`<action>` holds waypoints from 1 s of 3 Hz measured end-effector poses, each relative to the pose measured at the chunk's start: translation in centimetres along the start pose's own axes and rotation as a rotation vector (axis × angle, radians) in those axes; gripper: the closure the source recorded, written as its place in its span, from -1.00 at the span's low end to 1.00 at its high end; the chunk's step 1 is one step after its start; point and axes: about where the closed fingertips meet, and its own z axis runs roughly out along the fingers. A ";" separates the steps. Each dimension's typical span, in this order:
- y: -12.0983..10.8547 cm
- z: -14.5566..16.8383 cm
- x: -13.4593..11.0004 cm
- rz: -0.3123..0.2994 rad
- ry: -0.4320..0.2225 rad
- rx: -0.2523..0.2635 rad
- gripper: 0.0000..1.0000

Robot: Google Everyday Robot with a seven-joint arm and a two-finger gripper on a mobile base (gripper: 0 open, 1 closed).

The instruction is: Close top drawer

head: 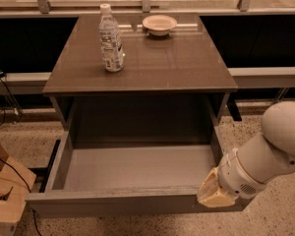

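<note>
The top drawer [132, 167] is pulled far out of the grey-brown cabinet and shows an empty, lighter grey inside. Its flat front panel [113, 203] runs along the bottom of the camera view. My gripper [214, 193] is at the right end of that front panel, at its top edge, on the end of the white arm [270, 149] that comes in from the right. The tan gripper body covers the panel's right corner.
A clear plastic water bottle [111, 38] and a white bowl [159, 24] stand on the cabinet top [172, 63]. A cardboard box [5, 191] with a cable sits on the speckled floor at the left. A low ledge and railing run behind the cabinet.
</note>
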 end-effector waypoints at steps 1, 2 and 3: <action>-0.2 2.8 2.1 0.062 -0.026 -0.014 1.00; -1.1 3.8 2.7 0.078 -0.042 0.003 1.00; -2.9 4.2 2.3 0.069 -0.073 0.017 1.00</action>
